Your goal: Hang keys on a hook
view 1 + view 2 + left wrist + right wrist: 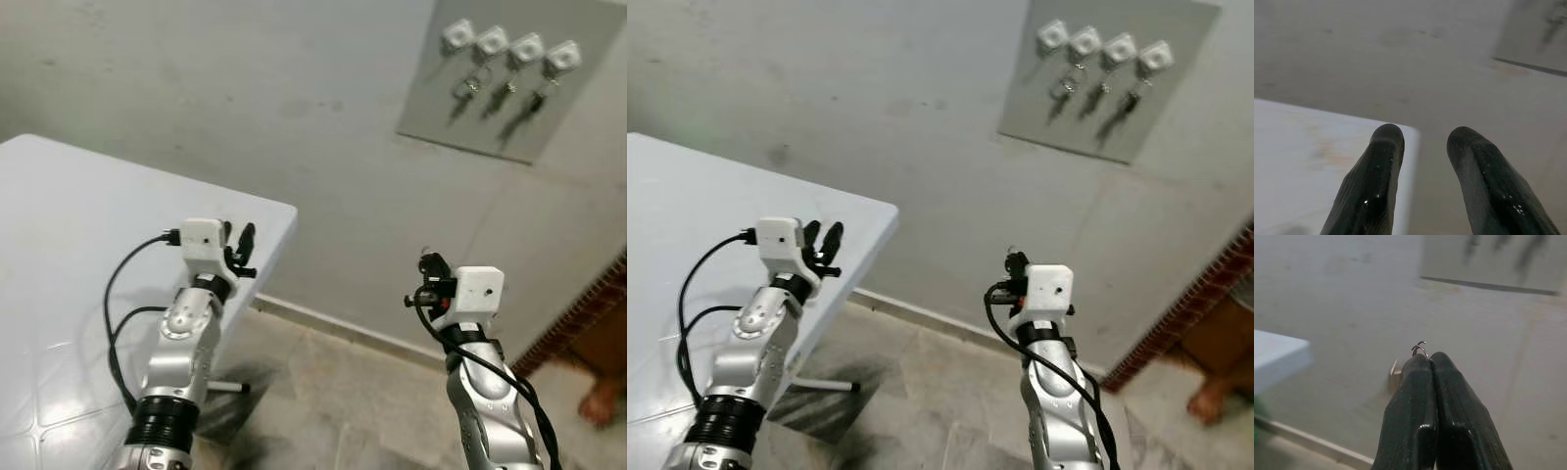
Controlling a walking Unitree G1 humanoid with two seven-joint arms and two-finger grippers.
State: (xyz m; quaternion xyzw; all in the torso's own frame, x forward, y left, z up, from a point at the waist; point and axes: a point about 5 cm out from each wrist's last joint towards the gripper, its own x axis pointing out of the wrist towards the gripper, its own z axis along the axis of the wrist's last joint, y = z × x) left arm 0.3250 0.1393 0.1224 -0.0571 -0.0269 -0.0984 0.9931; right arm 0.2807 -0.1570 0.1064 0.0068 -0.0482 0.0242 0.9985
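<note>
Pickup done — key ring (1420, 349) pinched between clenched fingertips of right hand (1430, 358), raised above the floor, well short of the hook board (509, 73) on the wall. Left hand (1422, 139) released, over the counter (59, 245) corner. Remaining: approach, hang on the free leftmost hook (457, 35).

Open air lies between the right gripper (428, 266) and the hook board (509, 73); the table (88, 245) corner stands well left

Bare room with a stained wall

A white table (88, 225) stands left against the grey wall (245, 88); pale stone tiles (323, 401) cover the floor.
</note>
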